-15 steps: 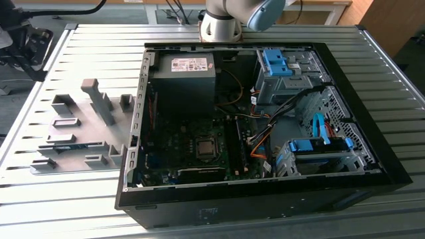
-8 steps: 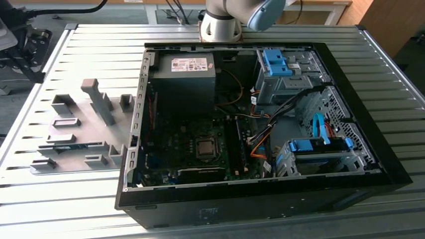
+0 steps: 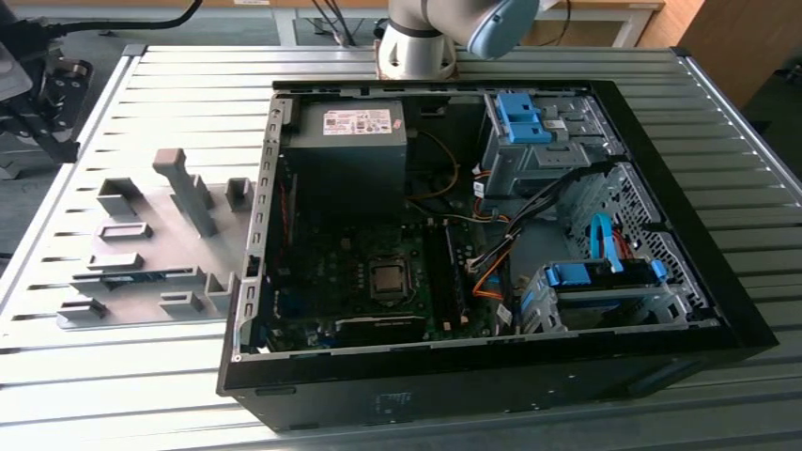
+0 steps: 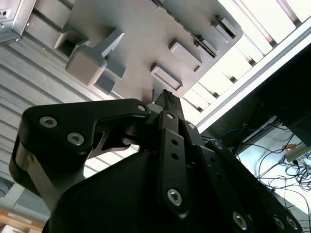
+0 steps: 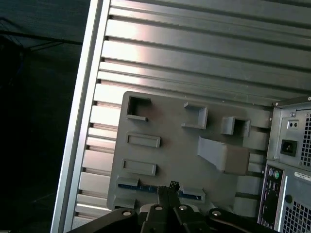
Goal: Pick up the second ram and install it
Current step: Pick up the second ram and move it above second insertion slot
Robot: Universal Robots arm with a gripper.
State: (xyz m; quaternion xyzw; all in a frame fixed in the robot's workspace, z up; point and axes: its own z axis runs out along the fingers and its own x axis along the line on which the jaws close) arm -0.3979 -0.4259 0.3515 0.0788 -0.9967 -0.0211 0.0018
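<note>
Table (image 3: 100, 395): one, slatted metal, carrying everything.
Computer case (image 3: 739, 319): one, lying open in the middle of the table.
Tray (image 3: 75, 235): one, grey, with raised holders, just beside the case at its 9 o'clock.
Arm (image 3: 420, 38): base at the case's 12 o'clock, its upper part cut off.
Drive brackets: two, light blue, inside the case at 1 o'clock (image 3: 514, 113) and 4 o'clock (image 3: 602, 274).
Second ram (image 3: 138, 275): one blue stick in a slot at the tray's 6 o'clock. In the first wrist view (image 5: 131, 186) the gripper hides its middle.
Gripper (image 5: 171, 185): tips together and holding nothing, over the tray in both wrist views (image 4: 165, 94).
Memory slots (image 3: 445, 272): too dark to read.
</note>
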